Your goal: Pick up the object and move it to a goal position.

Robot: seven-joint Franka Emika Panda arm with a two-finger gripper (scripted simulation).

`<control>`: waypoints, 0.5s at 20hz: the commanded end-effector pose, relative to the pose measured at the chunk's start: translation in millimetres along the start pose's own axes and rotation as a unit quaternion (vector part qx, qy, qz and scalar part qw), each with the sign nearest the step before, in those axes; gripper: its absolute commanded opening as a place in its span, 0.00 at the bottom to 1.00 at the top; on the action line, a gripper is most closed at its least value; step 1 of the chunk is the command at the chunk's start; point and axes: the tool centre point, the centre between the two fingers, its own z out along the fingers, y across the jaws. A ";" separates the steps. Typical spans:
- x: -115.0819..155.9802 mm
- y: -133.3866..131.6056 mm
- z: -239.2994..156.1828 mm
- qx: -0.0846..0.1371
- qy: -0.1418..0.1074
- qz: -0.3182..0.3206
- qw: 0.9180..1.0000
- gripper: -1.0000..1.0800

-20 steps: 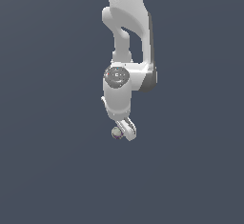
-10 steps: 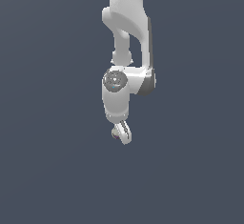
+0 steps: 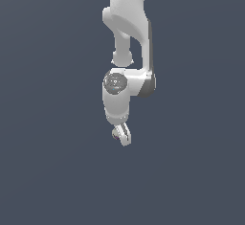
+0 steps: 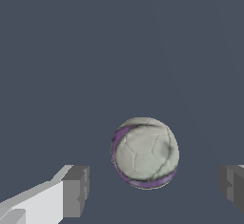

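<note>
Ball (image 4: 145,153) between spread gripper (image 4: 155,187) pads

The light is soft and even, and the background is a flat dark blue-grey with no glare. The white arm (image 3: 128,32) is bright on its front and grey along one edge. Both pictures are sharp, with no blur. The ball (image 4: 145,152) has a dark smudge on one side.

white rounded arm (image 3: 125,37), seemingly grey pincer pads (image 4: 75,189)
</note>
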 end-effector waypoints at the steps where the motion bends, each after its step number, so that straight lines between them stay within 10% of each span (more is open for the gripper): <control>1: -0.4 0.5 9.0 -0.001 0.000 0.000 1.000 0.96; 10: 0.0 0.9 44.8 -0.001 0.000 0.002 1.000 0.96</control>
